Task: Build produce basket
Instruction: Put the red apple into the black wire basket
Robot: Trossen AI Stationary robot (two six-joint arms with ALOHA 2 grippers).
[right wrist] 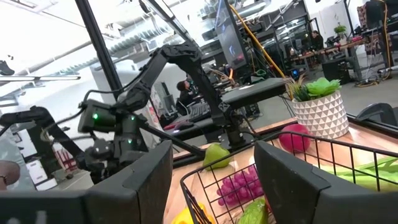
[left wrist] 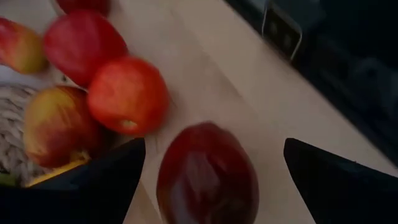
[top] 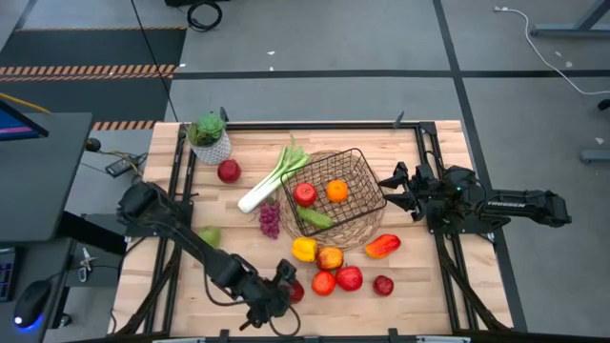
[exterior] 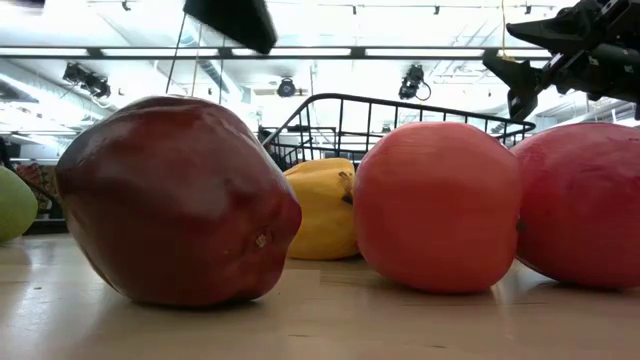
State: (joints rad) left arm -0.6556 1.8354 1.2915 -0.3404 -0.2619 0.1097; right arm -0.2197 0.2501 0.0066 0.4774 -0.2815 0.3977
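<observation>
The wire basket (top: 334, 195) stands at the table's middle on its woven base. It holds a red apple (top: 305, 193), an orange (top: 336, 191) and a green piece. More produce lies on the table in front of it: a yellow pepper (top: 304, 249) and several apples (top: 349, 278). A dark red apple (left wrist: 208, 177) rests on the wood near the front edge. My left gripper (left wrist: 214, 149) hangs open over it, one finger on either side, apart from it. My right gripper (top: 391, 191) stands open beside the basket's right rim, with nothing between its fingers.
A leek (top: 272, 181) and purple grapes (top: 270, 219) lie left of the basket, and a green pear (top: 209, 236) lies farther left. A red apple (top: 229, 171) sits by the potted plant (top: 210, 138) at the far left corner. A red-orange pepper (top: 381, 246) lies right of the apples.
</observation>
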